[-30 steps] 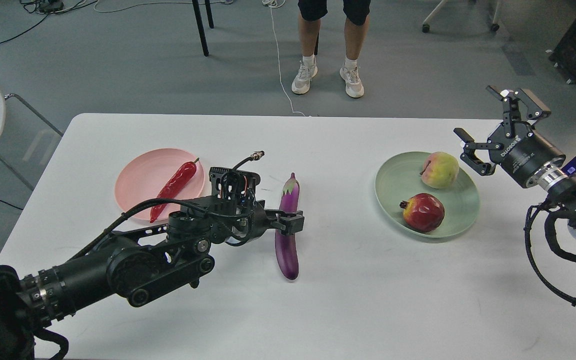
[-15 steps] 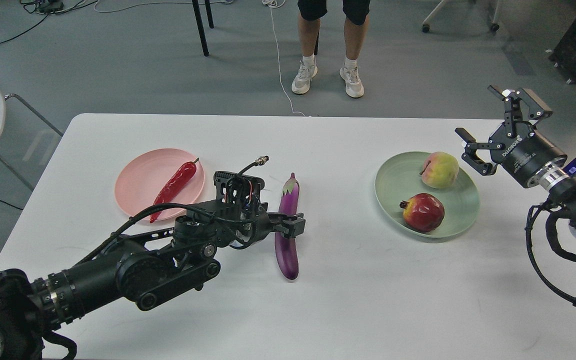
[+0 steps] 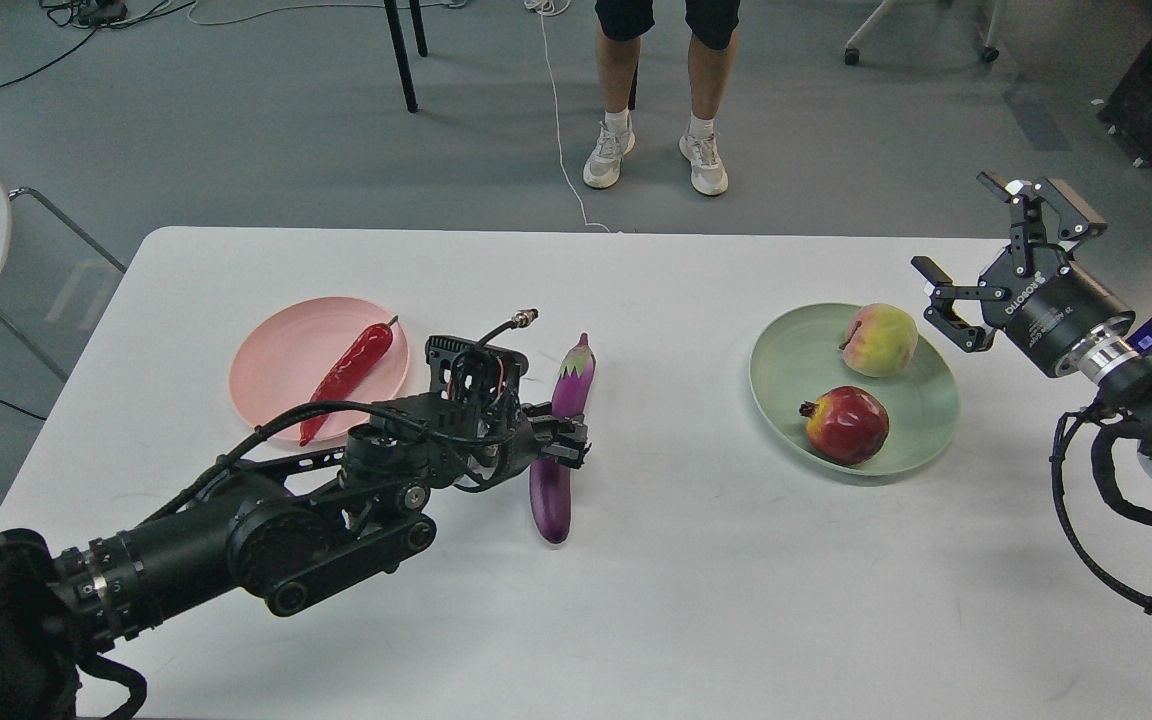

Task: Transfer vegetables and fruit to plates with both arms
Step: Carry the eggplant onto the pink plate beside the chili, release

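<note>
Left gripper (image 3: 564, 446) is pinching the eggplant (image 3: 558, 440) at mid-length near the table (image 3: 696, 600) centre; whether the eggplant is clearing the surface cannot be told. Right gripper (image 3: 986, 250) is hovering with fingers spread by the right edge, just beside the green plate (image 3: 786, 370), which is carrying the peach (image 3: 880, 340) and pomegranate (image 3: 846, 424). Chili pepper (image 3: 344, 380) is lying across the pink plate (image 3: 271, 365) toward the left edge.
</note>
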`<state>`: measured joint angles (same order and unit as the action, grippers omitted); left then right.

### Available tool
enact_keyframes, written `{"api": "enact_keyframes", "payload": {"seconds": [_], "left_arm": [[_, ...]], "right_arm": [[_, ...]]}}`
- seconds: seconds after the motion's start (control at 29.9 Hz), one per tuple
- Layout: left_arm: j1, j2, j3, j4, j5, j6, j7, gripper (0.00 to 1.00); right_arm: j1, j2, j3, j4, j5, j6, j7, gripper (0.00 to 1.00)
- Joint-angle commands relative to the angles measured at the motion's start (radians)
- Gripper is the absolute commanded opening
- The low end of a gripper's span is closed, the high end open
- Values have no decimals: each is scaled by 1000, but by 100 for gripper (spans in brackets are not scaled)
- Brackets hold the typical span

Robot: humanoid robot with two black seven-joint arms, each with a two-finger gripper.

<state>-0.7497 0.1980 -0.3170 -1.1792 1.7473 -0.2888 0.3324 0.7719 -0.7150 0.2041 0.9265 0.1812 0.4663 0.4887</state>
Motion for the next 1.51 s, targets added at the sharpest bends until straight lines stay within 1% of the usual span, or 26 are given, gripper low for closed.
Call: {"api": "enact_keyframes", "payload": {"seconds": [0.0,0.07,0.1,0.17,0.27,0.33,0.5,0.64,0.74,0.84,0.9,1.0,1.14,1.2,1.24,1.27,1.37,1.4,1.47], "left_arm": [[-74,72,1,-48,-2,-12,-15,10],[-112,125,-1,-57,-3,-55,-32,10],[-129,156,-1,-59,-3,-82,-50,10],[-160,233,-1,-57,-5,-121,-101,10],[-172,345,1,-43,-9,-150,-157,11],[-171,403,3,-37,-12,-155,-185,11],[-158,483,10,-5,-5,-148,-205,12],[-142,498,12,53,6,-144,-242,13],[-128,498,12,81,6,-144,-250,15],[-115,498,12,105,6,-142,-251,21],[-106,495,12,116,4,-142,-253,22],[-105,489,12,118,-2,-141,-265,27],[-103,478,12,118,0,-139,-266,32],[-92,478,12,118,1,-135,-266,39],[-89,478,12,119,1,-127,-266,44],[-88,477,12,121,1,-118,-266,47],[-73,478,12,130,3,-95,-268,49],[-69,478,12,131,3,-93,-268,52],[-66,478,12,131,3,-90,-273,60]], "right_arm": [[0,6,-2,0,0,0,0,98],[0,6,0,0,0,-2,0,98],[0,6,-2,0,0,-2,0,98],[0,6,-2,0,0,-2,0,98],[-3,6,-2,0,0,0,0,98],[-6,8,-2,0,0,0,0,98],[-8,9,-2,0,-2,0,0,98],[-14,9,-2,2,0,0,0,98],[-14,8,-2,2,0,0,0,98],[-17,6,-2,2,0,0,0,98],[-17,6,-2,3,0,-2,0,98],[-20,6,-2,3,0,-2,0,98],[-20,6,-2,5,0,0,0,98],[-22,3,-2,12,0,-2,0,98],[-22,0,-2,17,0,-2,0,98],[-22,-1,-2,21,0,-2,0,98],[-26,-1,0,25,0,-2,0,98],[-26,-1,0,25,0,-2,0,98],[-26,-1,0,26,0,-2,0,98]]}}
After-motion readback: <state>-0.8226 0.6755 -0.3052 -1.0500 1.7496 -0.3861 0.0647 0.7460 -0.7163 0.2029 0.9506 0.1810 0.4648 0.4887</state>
